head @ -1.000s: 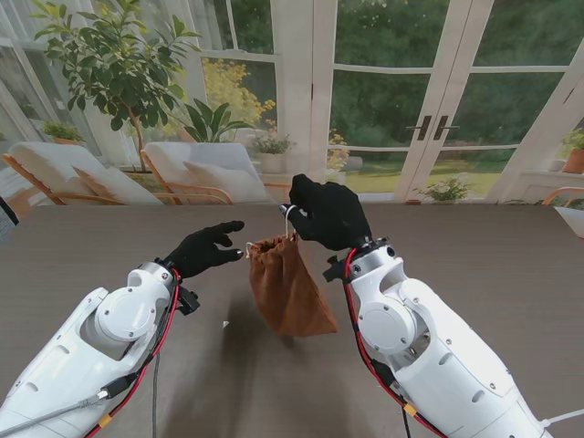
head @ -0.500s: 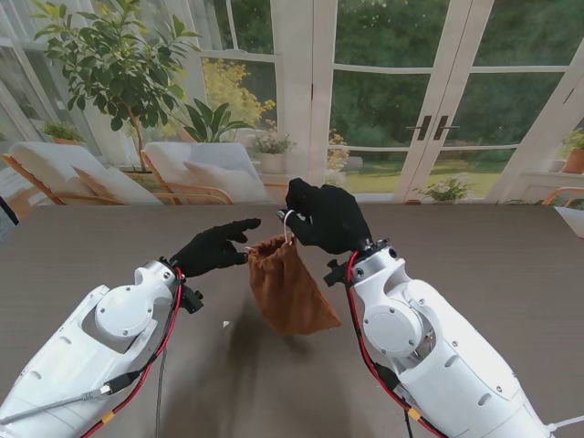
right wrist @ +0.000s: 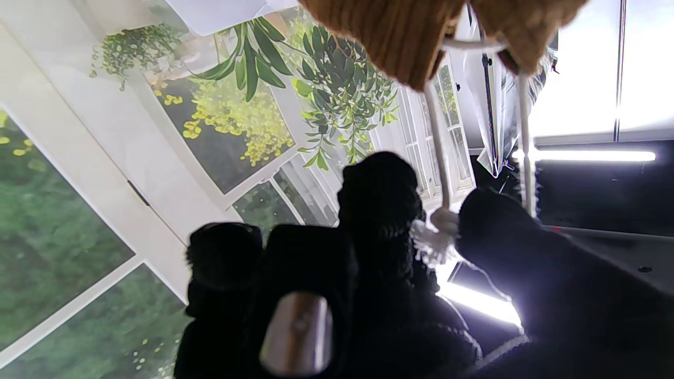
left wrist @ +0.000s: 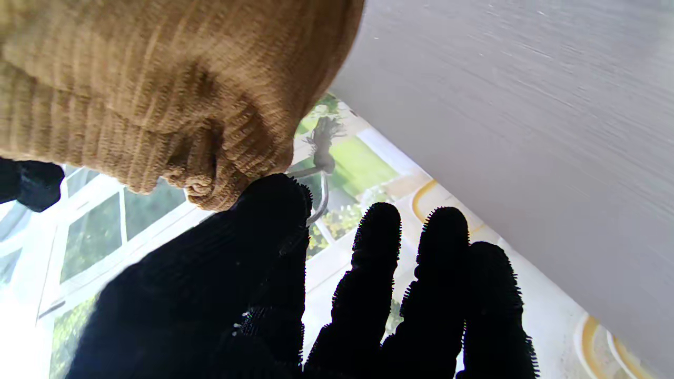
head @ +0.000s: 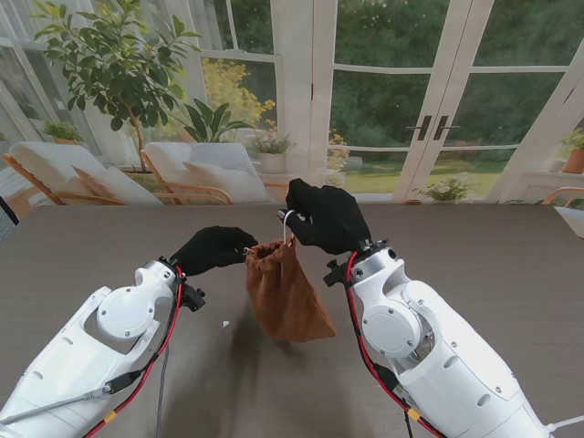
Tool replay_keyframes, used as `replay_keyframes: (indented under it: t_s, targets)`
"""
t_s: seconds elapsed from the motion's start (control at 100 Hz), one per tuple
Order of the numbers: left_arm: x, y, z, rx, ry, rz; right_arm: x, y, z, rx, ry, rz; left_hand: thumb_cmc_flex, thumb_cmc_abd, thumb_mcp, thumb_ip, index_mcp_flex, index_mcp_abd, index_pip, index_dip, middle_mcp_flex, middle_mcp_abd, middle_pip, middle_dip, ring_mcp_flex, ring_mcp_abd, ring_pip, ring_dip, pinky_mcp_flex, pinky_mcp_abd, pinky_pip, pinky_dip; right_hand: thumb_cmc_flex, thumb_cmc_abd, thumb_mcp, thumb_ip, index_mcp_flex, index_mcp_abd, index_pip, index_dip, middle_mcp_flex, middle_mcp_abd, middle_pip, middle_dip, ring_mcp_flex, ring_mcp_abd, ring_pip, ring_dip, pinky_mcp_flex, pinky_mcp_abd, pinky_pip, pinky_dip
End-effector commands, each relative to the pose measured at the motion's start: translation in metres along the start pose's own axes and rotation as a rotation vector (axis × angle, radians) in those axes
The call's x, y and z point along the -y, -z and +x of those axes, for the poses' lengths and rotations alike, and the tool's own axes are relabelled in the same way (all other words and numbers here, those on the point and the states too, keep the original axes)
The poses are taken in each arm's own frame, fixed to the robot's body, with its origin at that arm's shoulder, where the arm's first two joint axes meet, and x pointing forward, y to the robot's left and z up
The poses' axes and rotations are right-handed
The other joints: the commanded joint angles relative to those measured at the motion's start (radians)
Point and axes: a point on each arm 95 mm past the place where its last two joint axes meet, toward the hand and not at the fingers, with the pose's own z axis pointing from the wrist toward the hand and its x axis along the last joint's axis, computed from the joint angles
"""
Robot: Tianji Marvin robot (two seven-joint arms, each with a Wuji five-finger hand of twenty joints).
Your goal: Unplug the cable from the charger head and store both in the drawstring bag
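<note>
The brown drawstring bag [head: 281, 294] hangs above the table with its mouth gathered tight. My right hand [head: 325, 217] is shut on its white drawstring [head: 287, 224] and carries the bag by it. In the right wrist view the cord [right wrist: 438, 152] runs from the bag [right wrist: 400, 37] down to a frayed knot [right wrist: 433, 238] pinched between the fingers. My left hand [head: 215, 248] is curled at the left side of the bag's neck. In the left wrist view its thumb and forefinger [left wrist: 274, 210] close on the other cord [left wrist: 322, 184] beside the bag [left wrist: 174, 89]. Charger head and cable are not visible.
The grey-brown table [head: 493, 260] stretches to both sides of the bag. A tiny white speck [head: 225, 324] lies on it near my left forearm. Beyond the far edge stand lounge chairs [head: 196, 173], a potted plant [head: 114, 64] and glass doors.
My left hand, open with fingers spread a second ago, moved right to the bag's neck and closed there. The bag swung slightly. The right hand barely moved.
</note>
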Motion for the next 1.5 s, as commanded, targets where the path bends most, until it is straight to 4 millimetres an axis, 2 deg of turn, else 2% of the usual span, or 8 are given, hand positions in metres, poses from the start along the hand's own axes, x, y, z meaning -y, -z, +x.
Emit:
replay_keyframes:
  t_s: [0.0, 0.14, 0.25, 0.36, 0.62, 0.82, 1.0, 1.49]
  targets:
    - [-0.006, -0.002, 0.003, -0.002, -0.007, -0.044, 0.001, -0.001, 0.003, -0.003, -0.004, 0.007, -0.003, -0.053, 0.007, -0.03, 0.004, -0.008, -0.012, -0.005, -0.018, -0.008, 0.006, 0.008, 0.002, -0.002, 0.017, 0.009, -0.026, -0.011, 0.018, -0.01, 0.009, 0.005, 0.016, -0.005, 0.02, -0.003, 0.021, 0.027, 0.06, 0.091, 0.007, 0.022, 0.008, -0.109, 0.051, 0.011, 0.478, -0.02, 0.044, 0.024]
    - [-0.008, -0.003, 0.002, -0.003, -0.003, -0.05, 0.001, 0.0, 0.003, 0.003, -0.008, 0.006, 0.05, -0.083, -0.056, -0.037, 0.008, -0.005, 0.136, 0.066, 0.006, -0.001, 0.055, 0.052, 0.023, -0.001, 0.053, 0.028, -0.011, -0.006, 0.041, 0.004, 0.009, 0.004, 0.016, -0.006, 0.019, -0.003, 0.021, 0.027, 0.06, 0.092, 0.006, 0.023, 0.008, -0.109, 0.051, 0.011, 0.478, -0.02, 0.044, 0.025]
    - [-0.01, -0.003, 0.002, -0.007, -0.005, -0.039, 0.002, 0.0, 0.002, 0.006, -0.008, 0.006, 0.065, -0.07, -0.053, -0.035, 0.023, 0.011, 0.362, 0.135, 0.065, -0.003, 0.083, 0.345, 0.065, -0.009, 0.124, 0.058, 0.03, -0.001, 0.078, 0.019, 0.01, 0.004, 0.016, -0.006, 0.019, -0.003, 0.021, 0.027, 0.061, 0.092, 0.006, 0.024, 0.008, -0.109, 0.052, 0.011, 0.478, -0.02, 0.044, 0.025]
    - [-0.012, -0.004, 0.003, -0.01, 0.009, -0.005, 0.002, 0.0, 0.001, 0.007, -0.005, 0.009, 0.083, -0.035, -0.052, -0.03, 0.032, 0.032, 0.49, 0.179, 0.104, 0.003, 0.091, 0.416, 0.088, -0.001, 0.164, 0.072, 0.054, 0.011, 0.094, 0.032, 0.01, 0.005, 0.015, -0.008, 0.018, -0.005, 0.02, 0.026, 0.061, 0.092, 0.005, 0.024, 0.008, -0.11, 0.052, 0.011, 0.478, -0.02, 0.044, 0.025]
    - [-0.012, 0.005, 0.005, -0.015, 0.027, 0.016, 0.004, -0.002, -0.005, 0.02, 0.007, 0.018, 0.079, -0.033, -0.022, -0.027, 0.037, 0.048, 0.53, 0.175, 0.152, -0.005, 0.104, 0.457, 0.13, -0.002, 0.226, 0.092, 0.096, 0.014, 0.119, 0.05, 0.011, 0.005, 0.014, -0.008, 0.018, -0.006, 0.019, 0.027, 0.061, 0.092, 0.003, 0.025, 0.008, -0.111, 0.052, 0.011, 0.479, -0.02, 0.044, 0.026]
    - [-0.01, 0.016, 0.01, -0.034, -0.013, 0.028, 0.004, -0.006, -0.012, 0.035, 0.029, 0.025, -0.014, -0.116, 0.166, -0.072, 0.087, 0.037, 0.55, 0.199, 0.221, -0.055, 0.119, 0.511, 0.188, -0.066, 0.369, 0.149, 0.165, -0.033, 0.171, 0.075, 0.012, 0.007, 0.012, -0.009, 0.015, -0.007, 0.017, 0.027, 0.06, 0.09, 0.0, 0.024, 0.008, -0.112, 0.051, 0.011, 0.479, -0.02, 0.043, 0.026]
    - [-0.01, 0.026, 0.015, -0.055, 0.002, 0.058, 0.005, -0.007, -0.016, 0.046, 0.035, 0.029, -0.032, -0.141, 0.19, -0.075, 0.129, 0.033, 0.54, 0.2, 0.259, -0.082, 0.107, 0.485, 0.225, -0.099, 0.398, 0.147, 0.21, -0.048, 0.195, 0.071, 0.014, 0.006, 0.011, -0.01, 0.015, -0.008, 0.017, 0.028, 0.061, 0.093, -0.001, 0.025, 0.008, -0.111, 0.051, 0.011, 0.479, -0.02, 0.043, 0.026]
    - [-0.014, 0.041, 0.018, -0.046, 0.186, 0.074, 0.006, -0.011, -0.017, 0.061, 0.052, 0.034, 0.034, -0.113, 0.166, -0.071, 0.198, 0.139, 0.463, 0.205, 0.321, -0.044, 0.05, 0.422, 0.264, -0.055, 0.418, 0.153, 0.228, 0.01, 0.215, 0.076, 0.016, 0.003, 0.011, -0.011, 0.015, -0.008, 0.017, 0.028, 0.061, 0.093, -0.002, 0.026, 0.008, -0.113, 0.051, 0.011, 0.479, -0.02, 0.043, 0.027]
